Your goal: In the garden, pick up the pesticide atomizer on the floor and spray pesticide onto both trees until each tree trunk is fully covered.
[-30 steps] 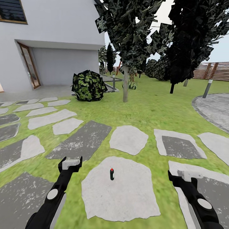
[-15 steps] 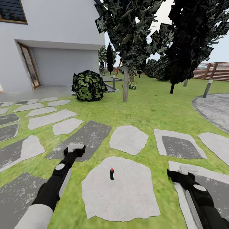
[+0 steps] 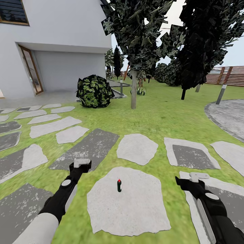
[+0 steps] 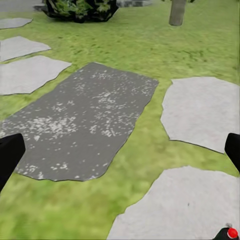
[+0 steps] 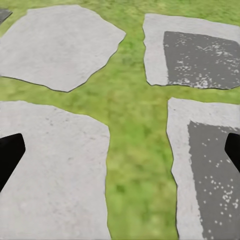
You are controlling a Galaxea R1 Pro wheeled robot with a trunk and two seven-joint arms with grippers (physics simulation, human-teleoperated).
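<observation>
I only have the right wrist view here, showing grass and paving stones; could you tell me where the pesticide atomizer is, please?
Observer: The pesticide atomizer stands upright on a pale paving stone, between the two arms in the head view.
Operator: Thank you. Is either gripper holding it?
Observer: No. The left gripper and the right gripper are both open and clear of it, one on each side.
Operator: Can the left wrist camera see it at all?
Observer: Just barely: its red cap peeks in at the edge of that picture.
Operator: And is a tree in sight?
Observer: Yes, a pale tree trunk rises from the lawn beyond the stones, beside a round bush.
</observation>
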